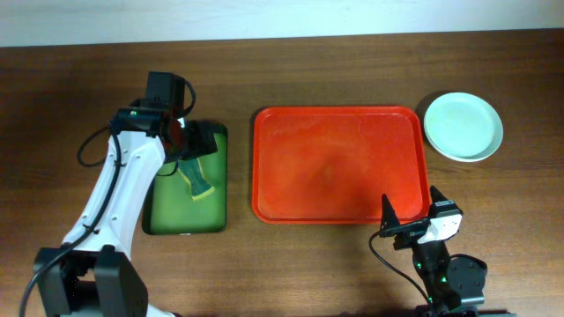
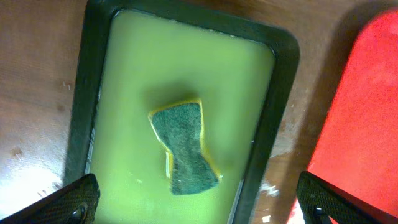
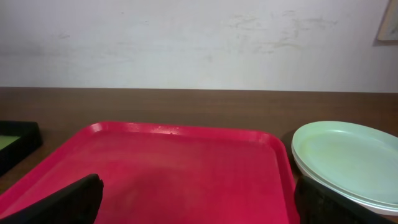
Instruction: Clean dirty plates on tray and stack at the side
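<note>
The red tray point(image 1: 337, 165) lies at the table's middle with nothing on it; it also shows in the right wrist view point(image 3: 180, 168) and at the right edge of the left wrist view point(image 2: 367, 106). The pale mint plates point(image 1: 463, 126) sit stacked on the table to the tray's right, also seen in the right wrist view point(image 3: 348, 158). My left gripper point(image 2: 199, 202) is open and empty above a green-and-yellow sponge point(image 2: 183, 146) lying in the green tray point(image 2: 93, 74). My right gripper point(image 3: 202, 199) is open and empty at the red tray's near edge.
The green tray with dark rim point(image 1: 218, 176) stands left of the red tray, with the sponge point(image 1: 197, 182) in it. A pale wall runs behind the table's far edge point(image 3: 199, 90). My right arm's base point(image 1: 441, 264) sits at the front right.
</note>
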